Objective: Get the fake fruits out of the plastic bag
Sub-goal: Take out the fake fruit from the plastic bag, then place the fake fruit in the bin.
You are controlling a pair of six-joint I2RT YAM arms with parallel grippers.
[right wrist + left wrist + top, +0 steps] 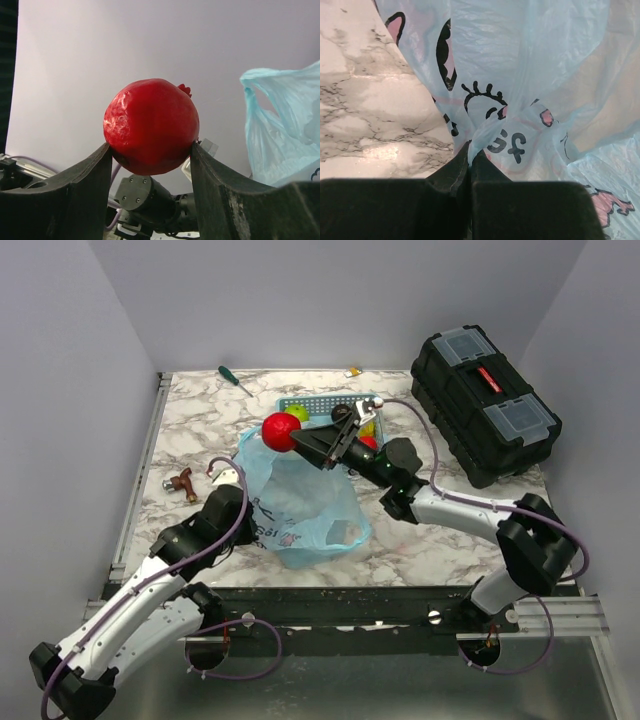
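A marble worktop point(200, 430) carries a black toolbox point(485, 405) at its right; the light-blue plastic bag point(300, 505) with cartoon print lies crumpled near the middle, its mouth towards the far side; the left arm point(190, 535) reaches to the bag's left edge, its jaws clenched on a gathered fold of the film point(520, 145); the right arm point(450, 505) stretches over the bag, its jaws grasping a red pomegranate point(150, 120), held aloft outside the bag beside its far rim; behind it sits a blue mesh basket point(310, 403) containing a yellow-green fruit point(297, 413) and a yellow fruit point(367, 428); a green-handled screwdriver point(235, 379) lies near the back wall.
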